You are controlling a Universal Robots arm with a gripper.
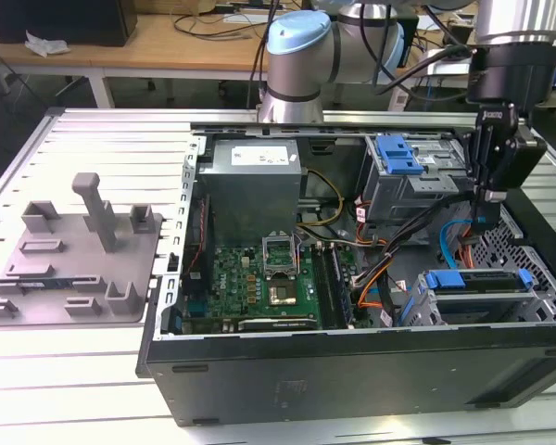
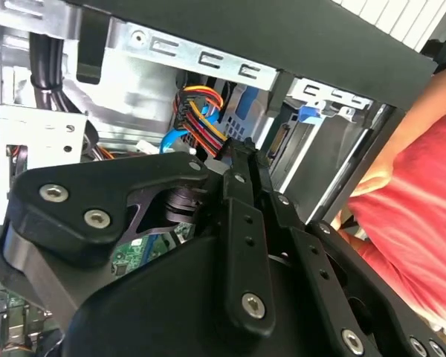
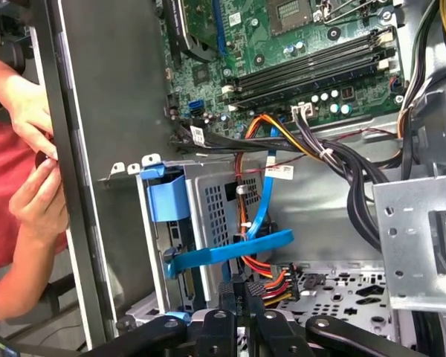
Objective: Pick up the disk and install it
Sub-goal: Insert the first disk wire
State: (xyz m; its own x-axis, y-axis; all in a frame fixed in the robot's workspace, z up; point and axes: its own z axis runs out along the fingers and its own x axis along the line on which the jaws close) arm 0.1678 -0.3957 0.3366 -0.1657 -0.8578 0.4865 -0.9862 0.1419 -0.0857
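One grey and pale-blue robot arm (image 1: 301,56), carrying one black gripper (image 1: 486,221). The jaws are drawn together with a narrow gap between them in both wrist views (image 2: 241,154) (image 3: 243,287). It hangs inside the case, above and apart from the lower drive cage.

One blue-framed silver disk (image 1: 473,281), standing on edge in the perforated metal cage (image 1: 537,297) at the exterior view's right front corner of the case.

One open black computer case (image 1: 352,371), holding:
- one grey metal power supply box (image 1: 250,181);
- one green motherboard (image 1: 255,278);
- one all-blue plastic latch piece (image 1: 398,153) on the upper cage.

Near the gripper's tips in the first wrist view:
- one flat blue cable (image 3: 230,253);
- one red, yellow and black wire bundle (image 3: 273,281).

Two hands (image 3: 41,197) of a person in red, at the case's outer wall.

One grey moulded fixture plate (image 1: 74,250) to the exterior view's left.

Surface: slatted silver metal table (image 1: 93,139). Behind it, wooden desks (image 1: 167,42) strewn with cables.
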